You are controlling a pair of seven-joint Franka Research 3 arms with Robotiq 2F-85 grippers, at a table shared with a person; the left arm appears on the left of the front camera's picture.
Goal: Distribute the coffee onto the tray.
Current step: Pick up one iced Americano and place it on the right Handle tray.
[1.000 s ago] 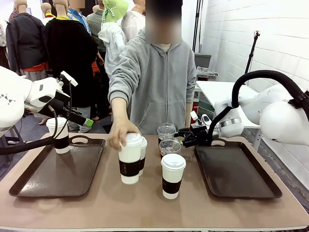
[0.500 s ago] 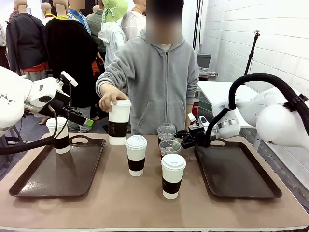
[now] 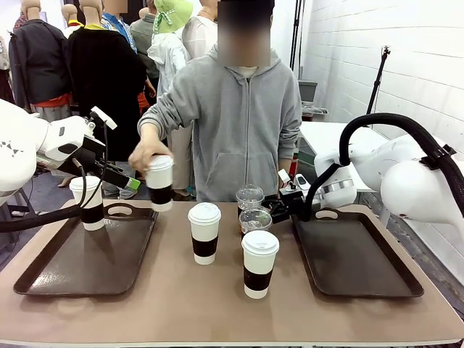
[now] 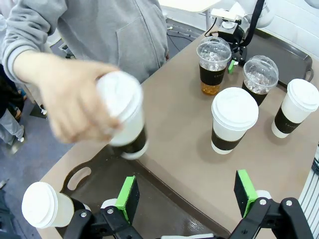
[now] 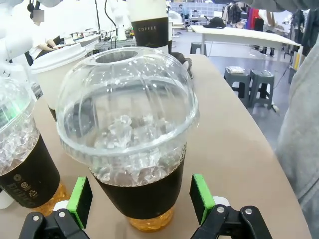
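A brown surface (image 3: 217, 312) is shown before a white brick wall (image 3: 348, 43), with a person (image 3: 243, 130) in a grey hooded top standing at its far side. At the left of the surface a dark left tray (image 3: 80, 272) is laid, and a first white cup (image 3: 90, 204), lidded and brown-sleeved, is seen upright at its far left corner. The robot's left hand (image 4: 185, 195) is poised above this tray's far edge. Its jaws are spread wide and nothing is held between the green pads (image 4: 127, 197). Just beyond it, a second white cup (image 3: 160, 183) is gripped near the lid by the person's hand (image 3: 145, 155) and held tilted in the air over the tray's far right corner. Its outline is blurred in the left wrist view.

On the bare surface between the trays, a third white cup (image 3: 204, 232) is set upright farther back, and a fourth white cup (image 3: 259, 262) stands nearer the robot, to its right. Behind the fourth, two dome-lidded cups of amber drink and ice are placed close together: the nearer clear cup (image 3: 255, 220) and the farther clear cup (image 3: 250, 196). The robot's right hand (image 5: 141, 196) is set around the farther clear cup. Its jaws are apart and not closed on the cup, with one green pad just beside each side of the lower wall. At the right, the dark right tray (image 3: 362, 264) lies just beside the clear cups.
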